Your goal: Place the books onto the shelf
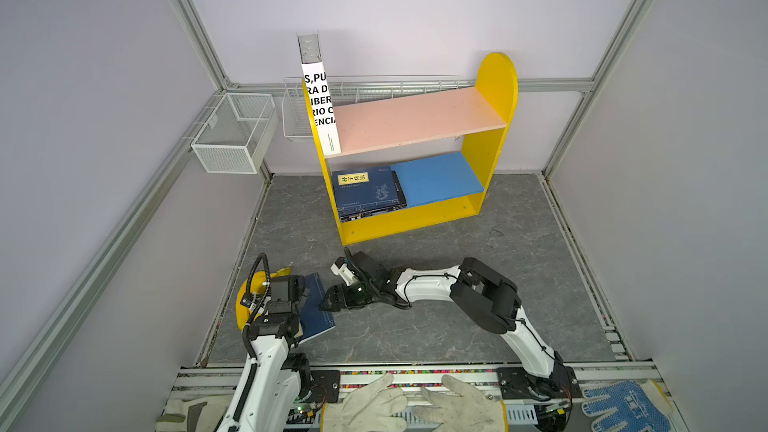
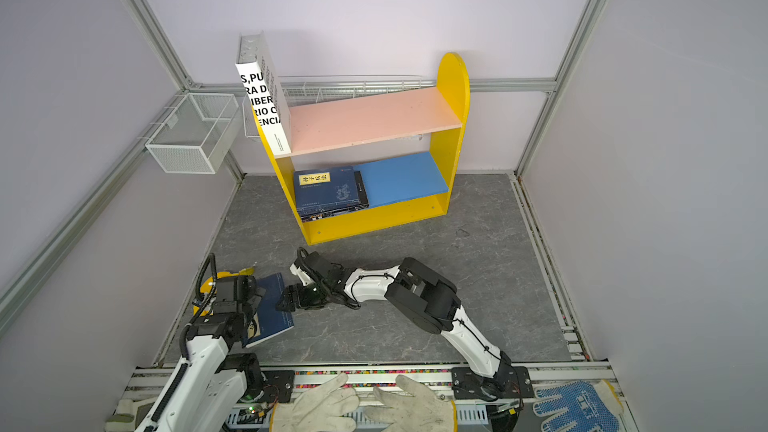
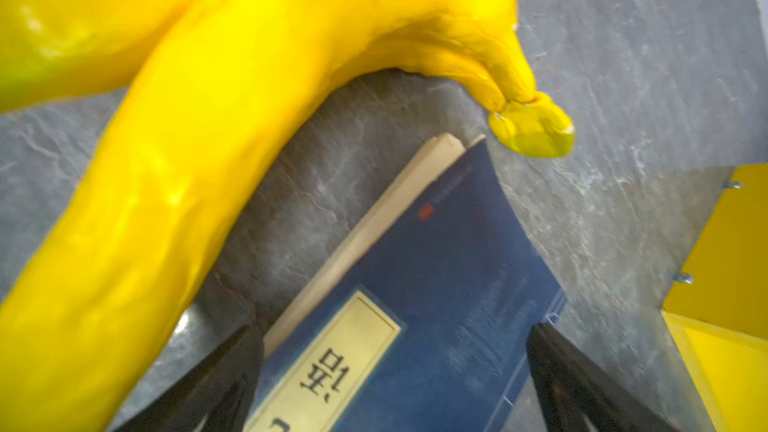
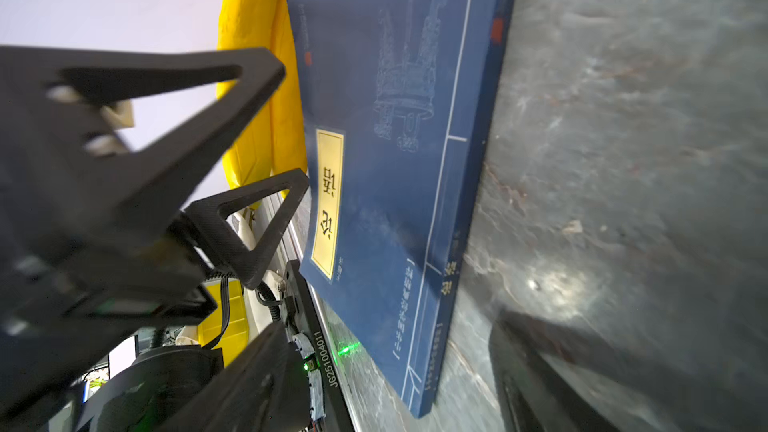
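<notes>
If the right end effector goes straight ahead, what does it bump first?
Probably the thin navy book with a yellow label, lying just ahead of the open right end effector; exact depth is unclear.

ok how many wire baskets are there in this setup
2: a boxy wire basket on the left wall rail, and a long shallow one along the back wall, partly hidden behind the yellow shelf and white book.

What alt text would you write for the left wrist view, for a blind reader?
A navy book with a yellow title label sits on grey floor, framed by the fingers of the open left tool. A yellow banana-shaped object curves beside it; a corner of the yellow shelf shows at the edge.
</notes>
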Available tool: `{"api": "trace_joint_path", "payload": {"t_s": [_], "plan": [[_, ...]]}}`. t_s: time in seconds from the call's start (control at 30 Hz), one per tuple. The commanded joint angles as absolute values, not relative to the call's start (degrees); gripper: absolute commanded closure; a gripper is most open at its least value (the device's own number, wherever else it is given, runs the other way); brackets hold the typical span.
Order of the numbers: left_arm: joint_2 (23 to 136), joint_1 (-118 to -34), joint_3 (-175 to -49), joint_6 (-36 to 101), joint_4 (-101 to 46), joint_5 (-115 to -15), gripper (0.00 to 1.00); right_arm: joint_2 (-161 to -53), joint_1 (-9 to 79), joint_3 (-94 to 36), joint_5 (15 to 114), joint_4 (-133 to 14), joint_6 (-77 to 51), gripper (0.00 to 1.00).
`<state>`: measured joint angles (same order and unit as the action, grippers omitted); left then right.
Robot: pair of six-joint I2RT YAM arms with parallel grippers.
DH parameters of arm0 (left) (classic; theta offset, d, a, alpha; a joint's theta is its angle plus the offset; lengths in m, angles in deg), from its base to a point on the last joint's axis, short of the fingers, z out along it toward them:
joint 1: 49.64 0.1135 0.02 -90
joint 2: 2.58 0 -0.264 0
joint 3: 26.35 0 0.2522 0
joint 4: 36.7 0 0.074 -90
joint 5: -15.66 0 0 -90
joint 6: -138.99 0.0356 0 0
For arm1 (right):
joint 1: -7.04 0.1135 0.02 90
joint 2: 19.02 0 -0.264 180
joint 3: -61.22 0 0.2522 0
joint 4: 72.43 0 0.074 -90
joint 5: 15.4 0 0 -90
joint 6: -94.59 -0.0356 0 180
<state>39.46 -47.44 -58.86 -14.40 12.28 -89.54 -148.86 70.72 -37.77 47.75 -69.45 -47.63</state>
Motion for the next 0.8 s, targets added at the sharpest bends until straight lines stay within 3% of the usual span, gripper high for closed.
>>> {"api": "trace_joint_path", "payload": {"t_s": [0.0, 0.17, 0.43, 0.63, 0.77], "plan": [[43.59, -44.43, -58.59, -14.91, 11.81, -88.14, 0.00, -148.21, 69.65, -35.95, 49.34, -63.62, -46.58, 0.20], [48.00, -43.04, -59.20, -14.64, 7.41, -84.45, 0.00, -148.68, 68.96, -36.46, 48.13, -64.02, -46.51, 0.19], [48.21, -43.09, -53.62, -13.74, -3.13, -66.90, 0.00, -153.19, 68.93, -40.77, 42.71, -65.38, -48.87, 0.20], [44.85, -43.93, -52.07, -13.58, -5.49, -59.93, 0.01, -152.68, 67.90, -32.61, 38.07, -88.55, -61.38, 0.27], [45.82, -45.52, -53.41, -11.28, -6.22, -58.44, 0.01, -152.36, 66.64, -28.77, 37.40, -106.50, -71.08, 0.38]]}}
